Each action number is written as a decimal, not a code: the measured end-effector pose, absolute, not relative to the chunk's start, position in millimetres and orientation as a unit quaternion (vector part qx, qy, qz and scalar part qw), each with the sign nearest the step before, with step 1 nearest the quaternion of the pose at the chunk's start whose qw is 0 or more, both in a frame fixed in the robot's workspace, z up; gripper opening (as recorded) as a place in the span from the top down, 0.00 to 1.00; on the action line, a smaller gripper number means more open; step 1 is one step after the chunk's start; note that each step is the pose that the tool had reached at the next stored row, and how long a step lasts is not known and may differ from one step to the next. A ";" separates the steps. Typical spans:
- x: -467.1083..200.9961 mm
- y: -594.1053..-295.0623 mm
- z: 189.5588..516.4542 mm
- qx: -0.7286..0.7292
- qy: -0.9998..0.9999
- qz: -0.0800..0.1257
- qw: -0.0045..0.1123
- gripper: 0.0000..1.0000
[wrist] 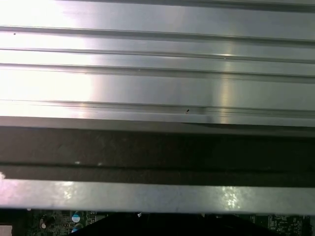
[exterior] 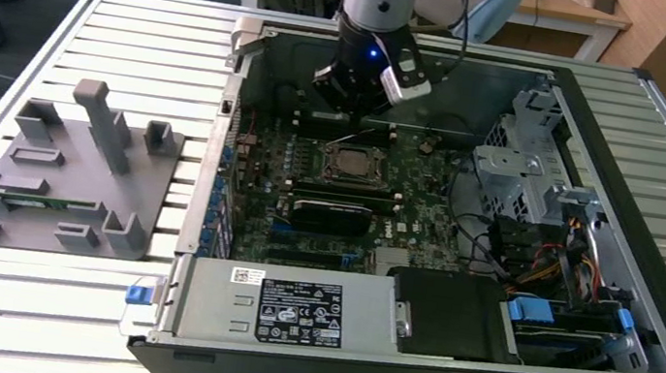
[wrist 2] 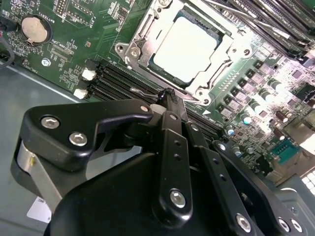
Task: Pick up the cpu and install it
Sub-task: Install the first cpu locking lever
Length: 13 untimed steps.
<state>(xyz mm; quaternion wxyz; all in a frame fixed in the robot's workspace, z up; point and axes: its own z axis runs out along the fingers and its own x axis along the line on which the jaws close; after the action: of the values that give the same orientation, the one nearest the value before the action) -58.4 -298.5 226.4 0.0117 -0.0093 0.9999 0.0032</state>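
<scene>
The cpu lies flat in the metal socket frame in the middle of the green motherboard, inside the open computer case. Its silvery top plate shows through the frame's window in the second wrist view. My gripper hangs just behind the socket, over the black memory slots, a little above the board. The black fingers meet at their tips, shut, with nothing between them. The tips sit next to a thin wire lever at the socket's edge; I cannot tell whether they touch it.
A grey holder block with a green memory stick stands on the slatted table at the exterior view's left. The case walls, a drive cage, cables and the power supply ring the board. Table slats show beyond the case rim.
</scene>
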 end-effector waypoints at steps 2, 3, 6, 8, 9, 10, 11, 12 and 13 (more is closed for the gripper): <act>-58.3 -298.3 226.0 -0.009 1.000 0.003 0.012 0.89; -58.2 -298.2 225.8 -0.009 1.000 0.003 0.012 0.89; -58.2 -297.5 225.4 -0.009 1.000 0.003 0.012 0.89; -58.1 -296.9 225.0 -0.009 1.000 0.002 0.012 0.89; -58.0 -296.6 224.8 -0.009 1.000 0.002 0.012 0.89; -57.9 -296.4 224.5 -0.009 1.000 0.002 0.012 0.89; -57.8 -296.1 224.2 -0.009 1.000 0.002 0.012 0.89; -57.7 -295.8 224.1 -0.009 1.000 0.002 0.012 0.89; -57.4 -295.5 223.8 -0.009 1.000 0.001 0.012 0.89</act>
<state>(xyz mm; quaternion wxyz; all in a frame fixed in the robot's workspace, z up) -57.4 -295.5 223.8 0.0116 -0.0093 0.9999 0.0011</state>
